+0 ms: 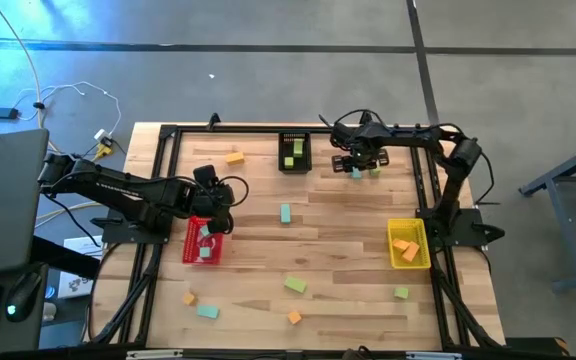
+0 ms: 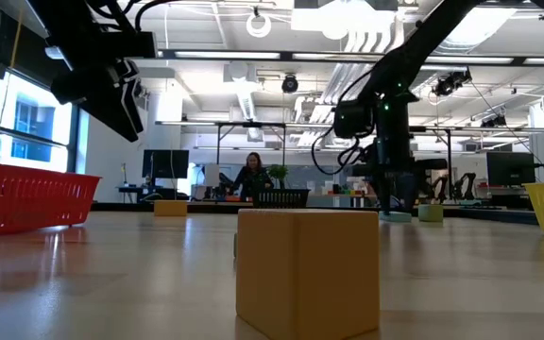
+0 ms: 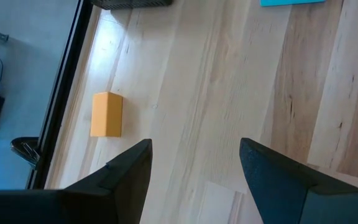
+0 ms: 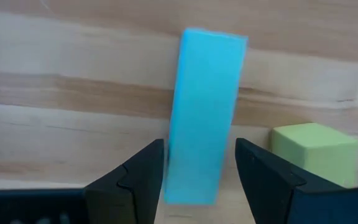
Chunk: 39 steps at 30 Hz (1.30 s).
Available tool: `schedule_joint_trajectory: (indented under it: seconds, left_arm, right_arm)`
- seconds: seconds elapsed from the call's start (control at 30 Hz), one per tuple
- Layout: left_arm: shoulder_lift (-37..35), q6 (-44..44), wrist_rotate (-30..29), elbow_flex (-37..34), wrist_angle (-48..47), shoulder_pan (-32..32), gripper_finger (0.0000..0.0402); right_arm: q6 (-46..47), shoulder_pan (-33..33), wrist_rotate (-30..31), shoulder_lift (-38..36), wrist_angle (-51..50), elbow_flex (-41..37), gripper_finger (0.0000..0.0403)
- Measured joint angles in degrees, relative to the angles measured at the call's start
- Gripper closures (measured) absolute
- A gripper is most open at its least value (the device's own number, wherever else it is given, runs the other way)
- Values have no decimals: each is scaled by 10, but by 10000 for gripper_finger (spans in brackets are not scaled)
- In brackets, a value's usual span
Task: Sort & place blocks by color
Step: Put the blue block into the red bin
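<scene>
My right gripper (image 4: 199, 167) is open and lowered at the far side of the table (image 1: 356, 160). Its fingers stand on either side of a mint-teal bar (image 4: 204, 118), close to it, with slim gaps showing. The bar lies flat on the wood, and a lime green cube (image 4: 316, 152) sits just beside it. My left gripper (image 3: 194, 168) is open, empty and raised in the air over the red bin's far end (image 1: 218, 195). An orange block (image 3: 106, 114) lies on the table beyond it. Other blocks lie scattered: teal (image 1: 285, 212), green (image 1: 295, 285), orange (image 1: 294, 317).
The black bin (image 1: 294, 152) at the far edge holds green blocks. Orange blocks lie in the yellow bin (image 1: 408, 243) on the right, and teal ones in the red bin (image 1: 203, 242) on the left. An orange block (image 2: 308, 269) stands close before the low camera. A person (image 2: 252, 176) shows in the room behind.
</scene>
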Motion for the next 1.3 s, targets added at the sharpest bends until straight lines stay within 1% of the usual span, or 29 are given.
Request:
schedule_joint_trajectory:
  seconds: [0.17,0.27,0.37,0.53,0.57,0.7,0.93,1.17,1.3]
  left_arm:
    - [0,0,0,0,0,0,174]
    - [0,0,0,0,0,0,174]
    - [0,0,0,0,0,0,174]
    - [0,3,0,0,0,0,174]
    - [0,6,0,0,1,0,174]
    - [0,10,0,0,12,0,174]
    - [0,22,9,0,46,0,174]
    - [0,31,66,0,88,0,174]
    - [0,42,83,0,123,0,174]
  right_arm:
    - [-4,0,-11,36,-1,4,217]
    - [-5,1,-14,41,-3,4,222]
    - [-18,1,-15,37,0,3,243]
    - [-42,6,-12,25,3,2,302]
    - [-47,8,-9,23,3,2,307]
    - [-54,28,15,11,5,-1,307]
    - [-28,89,15,-31,6,-2,307]
    - [20,183,39,-80,20,-1,307]
    - [25,237,60,-102,58,-1,307]
